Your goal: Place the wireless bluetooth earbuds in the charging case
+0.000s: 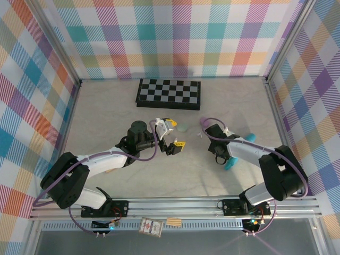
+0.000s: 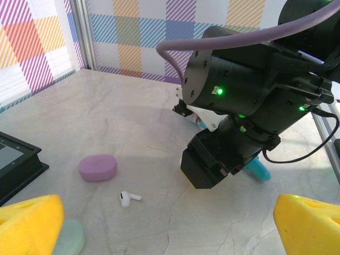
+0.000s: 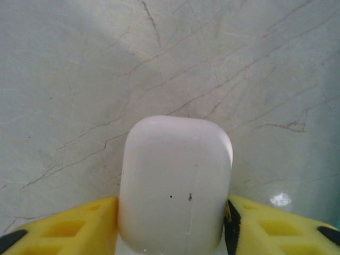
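Pale marbled tabletop [image 1: 106, 119], bright plaid walls [image 1: 180, 37], aluminium frame [image 1: 180, 202]

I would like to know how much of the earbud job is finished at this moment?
Nothing looks finished yet: a white earbud lies loose on the table near a closed pink case. In hand: the right claw presses both sides of a white case. The left claw is wide open and empty. Left to do: pick up the earbud and seat it in a case.
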Controlling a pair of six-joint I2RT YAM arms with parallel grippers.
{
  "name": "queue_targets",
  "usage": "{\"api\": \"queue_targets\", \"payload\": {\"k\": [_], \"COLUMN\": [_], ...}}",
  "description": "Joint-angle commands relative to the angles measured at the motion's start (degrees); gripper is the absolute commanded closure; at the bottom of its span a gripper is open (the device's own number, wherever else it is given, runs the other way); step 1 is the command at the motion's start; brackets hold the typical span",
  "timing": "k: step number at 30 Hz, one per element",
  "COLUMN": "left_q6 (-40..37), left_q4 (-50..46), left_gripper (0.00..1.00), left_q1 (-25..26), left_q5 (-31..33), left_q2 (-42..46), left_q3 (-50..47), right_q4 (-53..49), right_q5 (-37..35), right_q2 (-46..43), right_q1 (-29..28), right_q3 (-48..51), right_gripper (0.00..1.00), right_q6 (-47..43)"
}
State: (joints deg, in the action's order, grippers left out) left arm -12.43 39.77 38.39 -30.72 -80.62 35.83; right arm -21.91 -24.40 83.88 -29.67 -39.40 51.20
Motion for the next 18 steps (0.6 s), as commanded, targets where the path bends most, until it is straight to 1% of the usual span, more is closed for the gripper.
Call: {"api": "queue_targets", "payload": {"k": [1,5,7,9,11,15,16,18], "left_q6": [0.54,1.88,2.93,5.43,10.56,24.15,26.90,32.85], "left_q4": [1.44,1.45,0.13,-2.79,-5.13,-10.42,-12.82,-20.60], "left_gripper": [0.00,0.00,0.00,0.00,0.00,0.00,0.00,0.00], "left_q1": [0.44,0.37,0.37,0.13,-0.99,-3.87,-4.52,-6.61], "left_q5": [0.29,1.75,3.20,5.74,8.02,13.46,14.27,14.17], "left_q2": [0.90,1.25,1.52,1.88,2.44,4.64,5.11,5.94], "left_q3": [-0.37,-0.51,-0.04,1.25,2.49,4.22,5.01,7.97], "right_q4": [0.03,1.07,3.82,6.27,8.22,10.80,11.15,11.71], "right_q5": [-0.12,1.44,3.91,7.40,10.09,15.56,16.43,18.86], "right_q2": [1.18,0.19,-1.54,-3.90,-6.05,-9.78,-10.29,-11.21], "right_q1": [-0.31,-0.37,-0.38,-0.69,-1.84,-4.66,-5.31,-6.94], "right_q3": [-1.65,-1.59,-0.86,-0.36,-0.50,-2.23,-2.72,-4.11], "right_gripper": [0.52,0.55,0.55,0.56,0.55,0.56,0.56,0.56], "right_q6": [-0.92,-4.13,-8.70,-15.39,-22.05,-34.13,-36.47,-42.03]}}
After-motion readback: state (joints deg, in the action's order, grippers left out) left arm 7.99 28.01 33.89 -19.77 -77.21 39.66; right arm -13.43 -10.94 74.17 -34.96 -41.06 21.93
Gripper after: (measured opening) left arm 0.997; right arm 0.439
